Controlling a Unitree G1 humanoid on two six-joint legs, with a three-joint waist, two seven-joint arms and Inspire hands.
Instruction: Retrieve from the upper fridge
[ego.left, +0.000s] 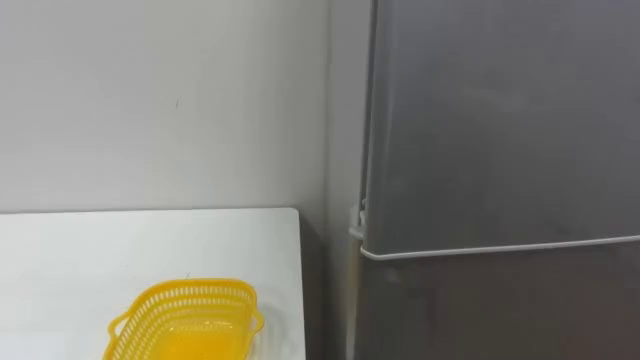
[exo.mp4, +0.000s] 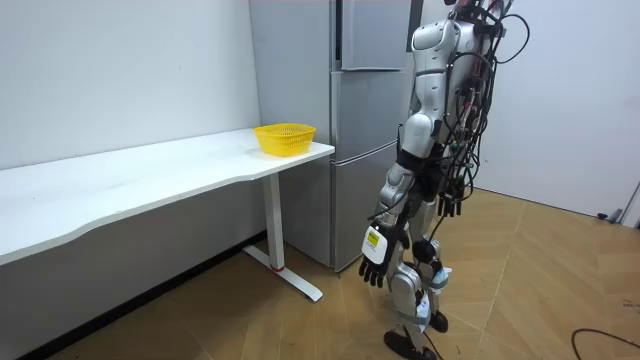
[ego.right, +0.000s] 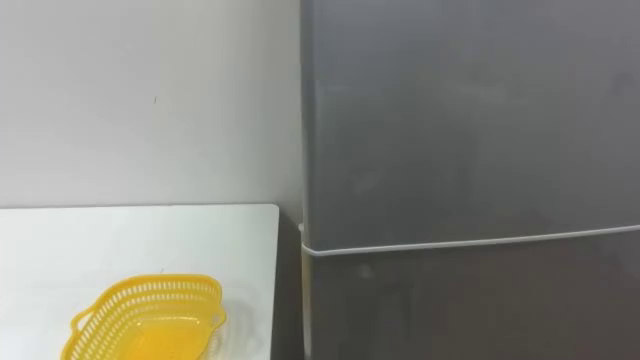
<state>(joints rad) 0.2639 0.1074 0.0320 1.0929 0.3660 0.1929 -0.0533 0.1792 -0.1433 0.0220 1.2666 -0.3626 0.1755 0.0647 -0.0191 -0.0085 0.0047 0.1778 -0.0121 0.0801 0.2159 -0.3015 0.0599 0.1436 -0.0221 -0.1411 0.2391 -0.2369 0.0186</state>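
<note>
The fridge (ego.left: 500, 130) stands upright, its long axis vertical, with its grey front turned toward the robot. Its upper door (ego.right: 460, 110) is shut, and a pale seam (ego.left: 500, 248) runs level across the front below it. Whatever is inside is hidden. The fridge stands just beside the right end of the white desk (ego.left: 100, 250), against the wall (ego.left: 150, 100). A yellow basket (ego.left: 185, 320) sits near the desk's right edge with nothing in it.

In the room view the robot stands upright before the fridge with both arms hanging. The left hand (exo.mp4: 378, 262) and the right hand (exo.mp4: 450, 205) hang by its legs, fingers loose and holding nothing.
</note>
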